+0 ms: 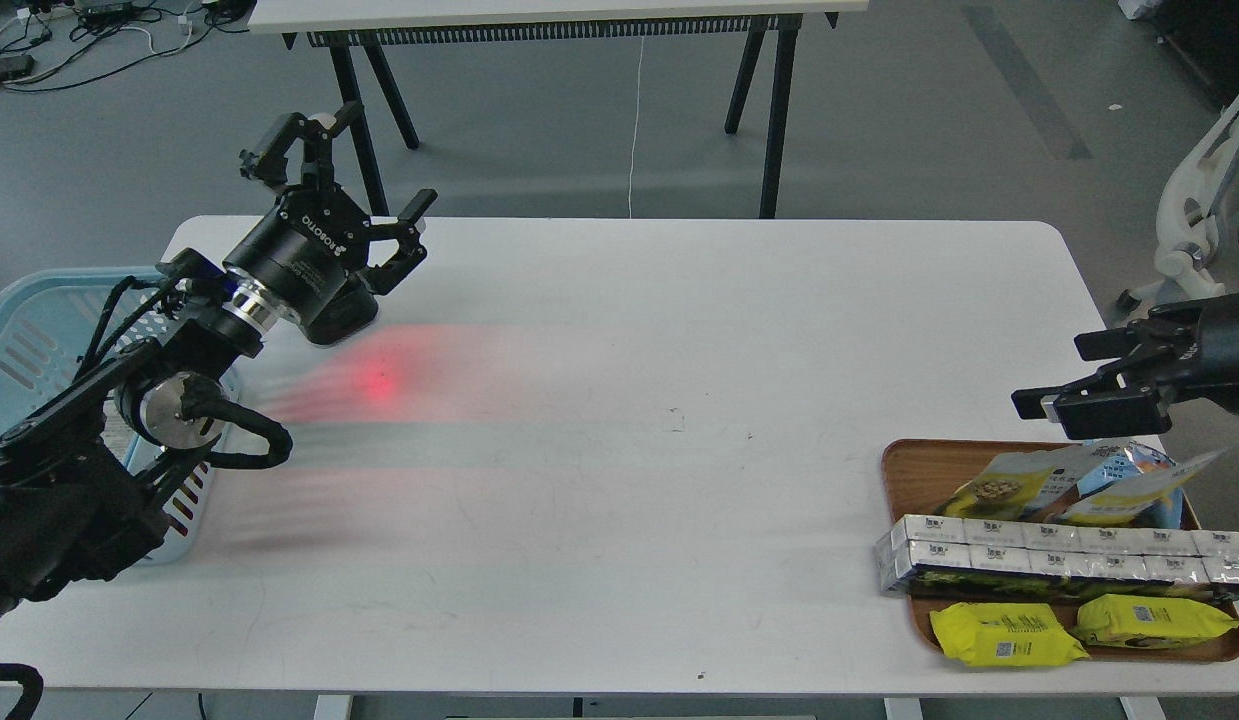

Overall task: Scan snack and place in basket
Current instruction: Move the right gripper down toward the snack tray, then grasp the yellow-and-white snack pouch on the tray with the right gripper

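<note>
1. Work surface: a white desk [619,400] carries a light blue basket [39,330] at its left edge and a brown wooden tray [914,470] at its near right corner.
2. Snack location: the snack [1009,485], a pouch with a yellow lower part and a round picture of nuts, lies tilted in the far part of the tray, leaning among a blue and yellow bag [1129,468] and behind a row of silver-white boxes [1059,555]. Two bright yellow flat packs [1009,635] lie at the tray's near edge.
3. Right gripper [1074,385]: it hovers just above the far edge of the tray, apart from the snack. Its fingers are spread and hold nothing.
4. Left gripper [364,190]: it is raised over the far left part of the desk, beside the basket. Its fingers are spread; nothing is seen between them.
5. Scanner light: a red glow [379,382] falls on the desk below the left arm. The source cannot be made out; it appears to come from a unit on that arm.
6. Progress, as judged: the task is at its start. The snack is not yet grasped, not yet brought to the red light, and the visible part of the basket shows no snack.
7. Remaining steps: grasp the pouch, present its code to the light, release it into the basket.
</note>
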`<state>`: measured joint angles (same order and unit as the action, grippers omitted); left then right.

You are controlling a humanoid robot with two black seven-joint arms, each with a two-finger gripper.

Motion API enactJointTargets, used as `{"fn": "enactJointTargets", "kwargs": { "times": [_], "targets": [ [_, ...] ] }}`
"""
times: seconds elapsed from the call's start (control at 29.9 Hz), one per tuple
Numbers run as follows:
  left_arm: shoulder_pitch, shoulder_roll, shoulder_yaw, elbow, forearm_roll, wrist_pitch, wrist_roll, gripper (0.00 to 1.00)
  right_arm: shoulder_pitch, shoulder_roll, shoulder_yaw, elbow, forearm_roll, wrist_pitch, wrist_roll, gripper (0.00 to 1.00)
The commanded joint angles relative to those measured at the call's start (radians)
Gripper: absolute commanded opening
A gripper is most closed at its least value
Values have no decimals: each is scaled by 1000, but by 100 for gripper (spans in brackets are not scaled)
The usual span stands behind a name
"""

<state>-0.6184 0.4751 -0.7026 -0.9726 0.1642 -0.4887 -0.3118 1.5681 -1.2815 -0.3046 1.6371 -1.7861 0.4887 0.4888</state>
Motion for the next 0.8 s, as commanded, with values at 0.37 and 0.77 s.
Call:
{"fn": "enactJointTargets", "kwargs": {
  "times": [0.37,0.77],
  "targets": [
    [29,-1,-5,5,1,0,-3,100,6,34,1,58,-246,0,0,99],
    [31,-4,-5,9,1,0,-3,100,-22,34,-14,95,-388,0,0,97]
  ]
}}
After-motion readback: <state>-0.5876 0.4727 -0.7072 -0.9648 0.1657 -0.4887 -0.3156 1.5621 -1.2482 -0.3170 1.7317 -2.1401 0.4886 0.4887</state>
